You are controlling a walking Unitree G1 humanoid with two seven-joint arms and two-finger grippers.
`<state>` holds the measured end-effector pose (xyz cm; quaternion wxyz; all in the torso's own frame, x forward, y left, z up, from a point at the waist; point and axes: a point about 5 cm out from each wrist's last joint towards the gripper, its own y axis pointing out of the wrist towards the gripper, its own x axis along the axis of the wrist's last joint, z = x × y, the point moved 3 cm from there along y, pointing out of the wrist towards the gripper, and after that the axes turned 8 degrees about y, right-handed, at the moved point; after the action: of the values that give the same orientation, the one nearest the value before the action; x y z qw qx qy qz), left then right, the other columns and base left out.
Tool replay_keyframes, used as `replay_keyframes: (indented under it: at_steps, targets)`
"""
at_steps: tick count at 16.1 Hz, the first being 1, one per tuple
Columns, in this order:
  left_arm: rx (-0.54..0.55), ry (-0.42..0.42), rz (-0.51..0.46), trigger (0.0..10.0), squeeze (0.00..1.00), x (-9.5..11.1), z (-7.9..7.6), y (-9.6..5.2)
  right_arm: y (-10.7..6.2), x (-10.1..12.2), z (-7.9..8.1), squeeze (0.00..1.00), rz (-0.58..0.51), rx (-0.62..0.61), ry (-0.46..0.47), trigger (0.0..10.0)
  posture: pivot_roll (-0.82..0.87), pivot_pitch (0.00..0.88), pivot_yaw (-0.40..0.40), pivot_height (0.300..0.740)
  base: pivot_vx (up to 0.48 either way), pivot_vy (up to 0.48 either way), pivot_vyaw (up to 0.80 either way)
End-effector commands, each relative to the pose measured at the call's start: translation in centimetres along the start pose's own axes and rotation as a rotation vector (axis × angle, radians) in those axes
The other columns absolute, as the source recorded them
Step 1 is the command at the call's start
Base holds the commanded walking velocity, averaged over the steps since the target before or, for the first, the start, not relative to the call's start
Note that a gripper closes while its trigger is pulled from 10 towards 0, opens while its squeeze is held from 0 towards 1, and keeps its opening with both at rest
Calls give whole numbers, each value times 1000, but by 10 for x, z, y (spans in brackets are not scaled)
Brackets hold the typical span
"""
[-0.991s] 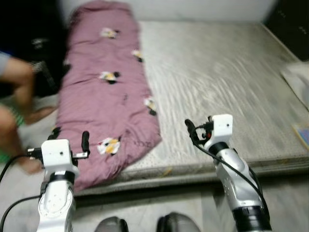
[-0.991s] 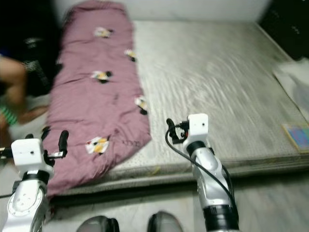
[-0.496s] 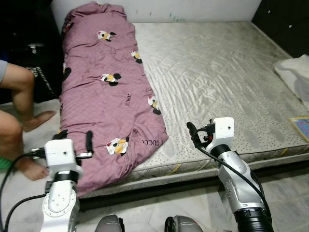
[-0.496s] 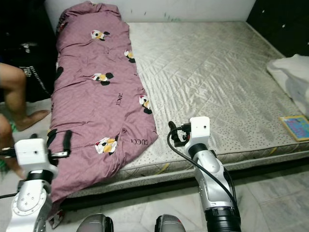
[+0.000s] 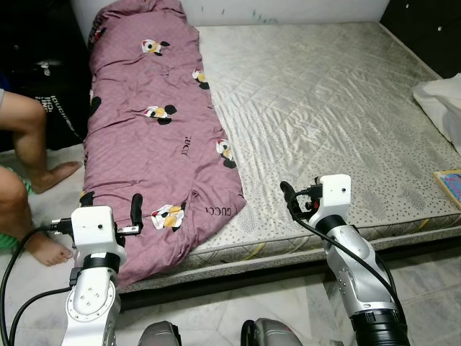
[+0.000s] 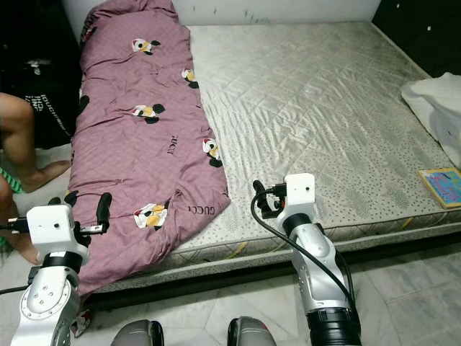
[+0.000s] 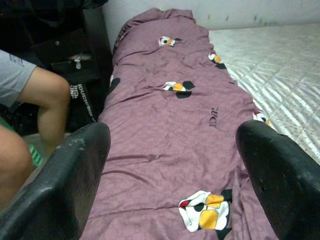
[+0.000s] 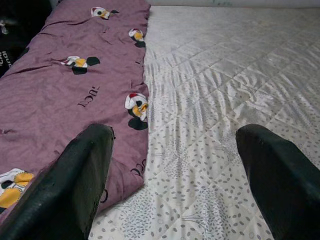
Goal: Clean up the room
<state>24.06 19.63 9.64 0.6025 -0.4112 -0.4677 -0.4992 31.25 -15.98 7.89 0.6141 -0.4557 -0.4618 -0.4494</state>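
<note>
Purple blanket (image 5: 155, 137) ahead of left gripper (image 5: 112, 210)

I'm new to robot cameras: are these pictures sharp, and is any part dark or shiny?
Eye views: sharp; mattress quilting glints, left corner dark. Wrist views: blanket fairly clear, near black fingers soft and looming.

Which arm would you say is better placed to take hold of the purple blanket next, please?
Probably the left: the left gripper, open, hangs right over the purple blanket at its near end, while the right gripper, also open, faces bare mattress beside it.
</note>
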Motion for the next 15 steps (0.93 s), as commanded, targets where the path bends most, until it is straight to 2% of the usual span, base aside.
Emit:
replay_keyframes:
  at_steps: [1,5,14,15]
  targets:
    - [3,7,7,10000,0,-1,0,-1,0,-1,-4,0,6,-11,5,10000,-9,78,-39,704,0,0,0]
    - [11,7,-10,10000,0,2,0,-1,1,-1,-3,0,5,-3,6,10000,-7,77,-40,660,0,0,0]
    - [12,-5,-31,10000,0,5,1,-1,1,-1,-4,0,11,3,2,10000,-11,83,-47,660,0,0,0]
    - [1,1,-38,10000,0,6,1,-1,2,0,-1,0,6,23,-28,10000,-11,83,-47,660,0,0,0]
